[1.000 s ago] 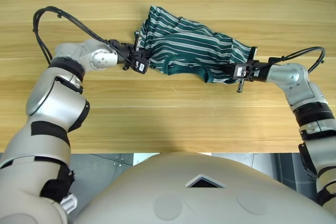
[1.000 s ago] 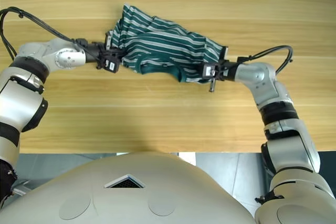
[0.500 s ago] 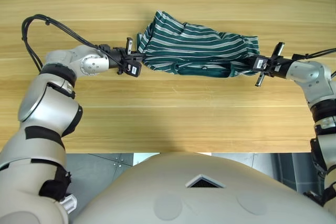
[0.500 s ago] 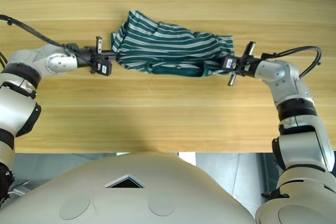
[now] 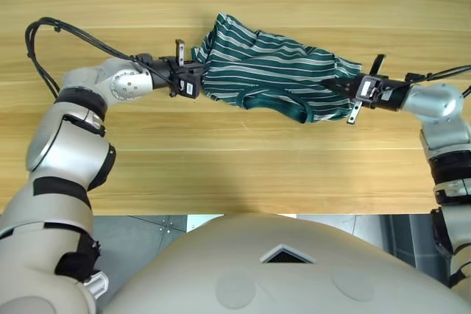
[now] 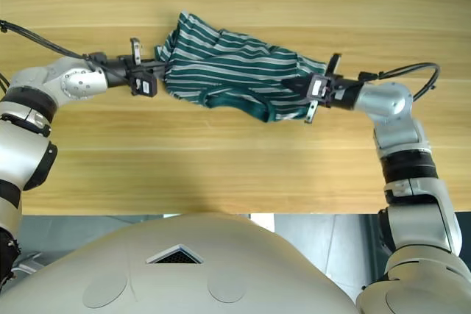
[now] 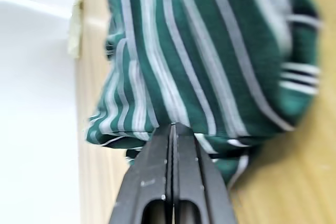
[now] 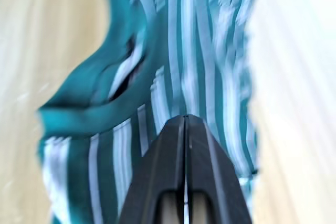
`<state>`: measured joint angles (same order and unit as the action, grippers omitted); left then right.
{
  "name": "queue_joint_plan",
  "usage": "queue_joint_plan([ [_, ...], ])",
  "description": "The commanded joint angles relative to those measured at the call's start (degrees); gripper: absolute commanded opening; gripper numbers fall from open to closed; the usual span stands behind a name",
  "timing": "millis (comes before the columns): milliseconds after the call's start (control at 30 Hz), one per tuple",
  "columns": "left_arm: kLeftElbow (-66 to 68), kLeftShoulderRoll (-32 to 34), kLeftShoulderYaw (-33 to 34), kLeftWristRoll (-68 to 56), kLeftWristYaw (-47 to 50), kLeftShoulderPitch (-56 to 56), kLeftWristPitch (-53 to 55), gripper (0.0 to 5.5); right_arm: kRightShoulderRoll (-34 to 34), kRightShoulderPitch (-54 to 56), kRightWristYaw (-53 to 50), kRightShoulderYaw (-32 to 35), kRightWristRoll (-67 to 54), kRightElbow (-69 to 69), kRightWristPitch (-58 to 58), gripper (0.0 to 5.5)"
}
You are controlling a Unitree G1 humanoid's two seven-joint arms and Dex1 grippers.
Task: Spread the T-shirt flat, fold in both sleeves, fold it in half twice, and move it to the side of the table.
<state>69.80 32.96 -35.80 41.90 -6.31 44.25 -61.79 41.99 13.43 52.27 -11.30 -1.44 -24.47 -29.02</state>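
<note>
Left gripper (image 5: 194, 79) and right gripper (image 5: 344, 89) are shut and empty at opposite ends of striped T-shirt (image 5: 272, 71); it is lying bunched between them, toward table's (image 5: 221, 159) far edge.

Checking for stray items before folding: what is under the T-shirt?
Only wooden table shows around the T-shirt. The bunched cloth, held by neither the left hand nor the right hand, covers the tabletop beneath, so anything there is hidden.

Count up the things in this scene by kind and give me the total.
T-shirt: 1
Grippers: 2, the left gripper and the right gripper, each shut and empty
Table: 1
Total: 4
</note>
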Motion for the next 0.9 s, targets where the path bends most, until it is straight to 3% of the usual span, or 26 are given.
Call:
queue_joint_plan([
  [33,-1.08,2.28,4.26,-7.04,-5.68,1.25,-4.06,0.2,-0.09,-0.84,-0.83,2.62,-1.63,2.87,1.01,0.23],
  [100,-1.35,2.03,6.57,-18.96,-19.78,-1.57,-7.43,0.51,1.46,-3.63,0.86,3.08,-2.46,6.29,1.88,0.58],
  [200,-12.78,3.1,5.79,-41.93,-45.9,-10.79,-0.31,1.01,3.72,-8.17,3.64,2.58,-2.76,10.0,3.51,1.11],
  [367,-22.62,5.4,5.39,-51.97,-64.15,-18.28,11.66,1.85,6.62,-12.6,7.99,1.24,-1.19,10.06,4.13,2.03],
  [433,-24.85,5.33,6.41,-52.52,-66.47,-19.76,14.26,2.23,6.67,-13.38,8.41,1.08,-0.89,10.89,4.53,2.41],
  [567,-26.53,4.24,8.36,-50.5,-67.29,-21.06,16.06,2.88,7.52,-14.21,8.24,1.98,-0.38,11.66,5.22,2.44],
  [900,-16.08,-2.46,10.0,-33.22,-49.23,-15.65,7.82,4.29,4.67,-10.55,3.46,-0.22,7.12,5.62,5.41,2.44],
])
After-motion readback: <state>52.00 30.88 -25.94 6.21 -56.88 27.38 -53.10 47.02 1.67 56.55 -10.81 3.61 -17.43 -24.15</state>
